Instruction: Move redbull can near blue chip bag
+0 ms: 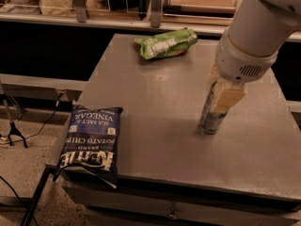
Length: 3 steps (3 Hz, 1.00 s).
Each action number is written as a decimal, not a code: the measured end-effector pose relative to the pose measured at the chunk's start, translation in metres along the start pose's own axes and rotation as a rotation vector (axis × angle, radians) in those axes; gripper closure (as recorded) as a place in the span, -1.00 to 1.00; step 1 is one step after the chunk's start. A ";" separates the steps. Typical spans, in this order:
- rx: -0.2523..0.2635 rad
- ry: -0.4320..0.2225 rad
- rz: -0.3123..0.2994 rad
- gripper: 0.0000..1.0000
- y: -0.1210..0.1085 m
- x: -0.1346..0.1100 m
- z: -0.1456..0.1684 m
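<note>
The redbull can (210, 121) stands on the grey table (155, 102), right of its middle. My gripper (219, 101) comes down over the can's top, with one cream finger (227, 98) lying along the can's right side, and it is shut on the can. The can's base rests on the table. The blue chip bag (91, 141) lies flat at the table's front left corner, well left of the can, and overhangs the edge a little.
A green chip bag (165, 43) lies at the back of the table. Shelving with containers runs behind the table. A stand and cables are on the floor at the left. My white arm (256, 32) fills the upper right.
</note>
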State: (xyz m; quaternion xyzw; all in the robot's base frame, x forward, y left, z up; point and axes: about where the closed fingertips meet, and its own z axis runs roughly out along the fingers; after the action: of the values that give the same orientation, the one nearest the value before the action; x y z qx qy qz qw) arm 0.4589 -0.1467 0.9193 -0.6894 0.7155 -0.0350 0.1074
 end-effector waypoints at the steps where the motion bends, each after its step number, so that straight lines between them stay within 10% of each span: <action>1: 0.004 -0.001 -0.001 1.00 -0.001 -0.001 -0.001; 3: 0.027 -0.037 -0.129 1.00 0.012 -0.022 -0.025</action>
State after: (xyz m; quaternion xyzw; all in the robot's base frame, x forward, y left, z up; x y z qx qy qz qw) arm 0.4432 -0.1268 0.9433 -0.7329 0.6671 -0.0387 0.1277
